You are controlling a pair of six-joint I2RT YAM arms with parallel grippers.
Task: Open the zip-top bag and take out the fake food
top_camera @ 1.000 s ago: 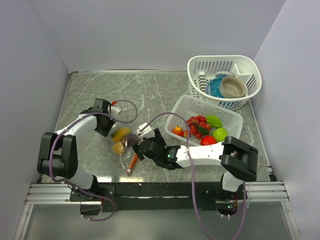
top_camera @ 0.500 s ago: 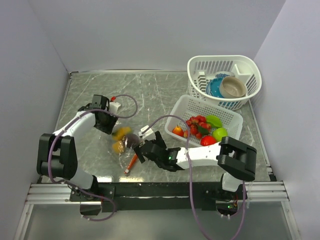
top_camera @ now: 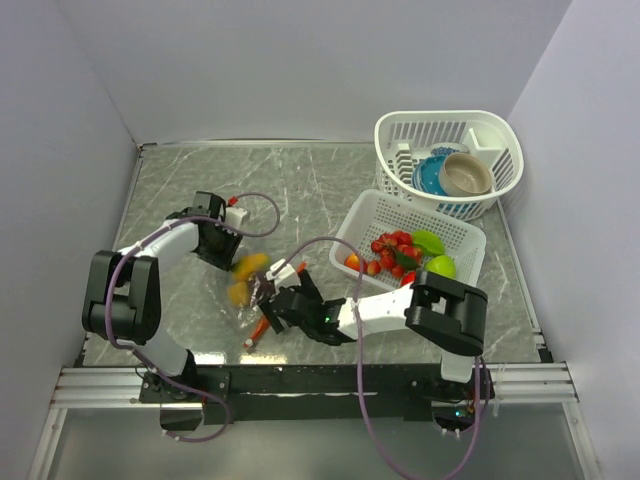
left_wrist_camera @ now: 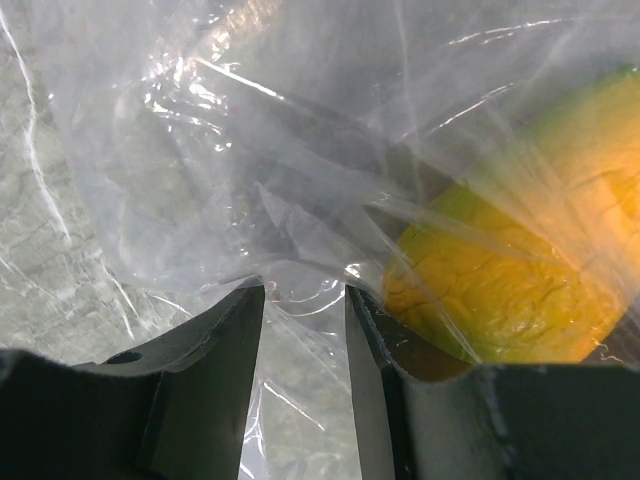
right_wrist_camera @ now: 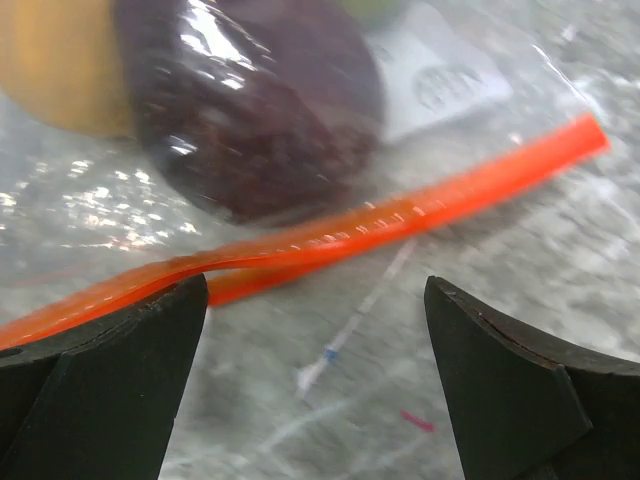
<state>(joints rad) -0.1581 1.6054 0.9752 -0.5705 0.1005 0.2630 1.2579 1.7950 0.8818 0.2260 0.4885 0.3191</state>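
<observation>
The zip-top bag [top_camera: 247, 290] lies on the table's left front, its orange-red zip strip [top_camera: 260, 327] at the near end. Inside it is fake food: a yellow-orange fruit [top_camera: 250, 264], another orange piece [top_camera: 238, 293] and a dark purple piece [right_wrist_camera: 260, 130]. My left gripper [top_camera: 222, 252] is at the bag's far end. In the left wrist view its jaws [left_wrist_camera: 305, 290] stand a narrow gap apart with clear film [left_wrist_camera: 250, 150] between them, and the yellow fruit [left_wrist_camera: 500, 290] lies just right. My right gripper [top_camera: 268, 303] is wide open [right_wrist_camera: 315, 290], low over the table, with the zip strip [right_wrist_camera: 400, 215] just beyond its tips.
A white slotted tray [top_camera: 375, 215] holding red, orange and green fake food stands right of centre. Behind it a round white basket [top_camera: 445, 125] holds a blue bowl [top_camera: 432, 175] and a beige bowl [top_camera: 466, 173]. Walls close the left, back and right sides.
My right gripper has moved left up to the bag's zip end. My left gripper shifted slightly right at the bag's far end. The yellow fruit shifted slightly right.
</observation>
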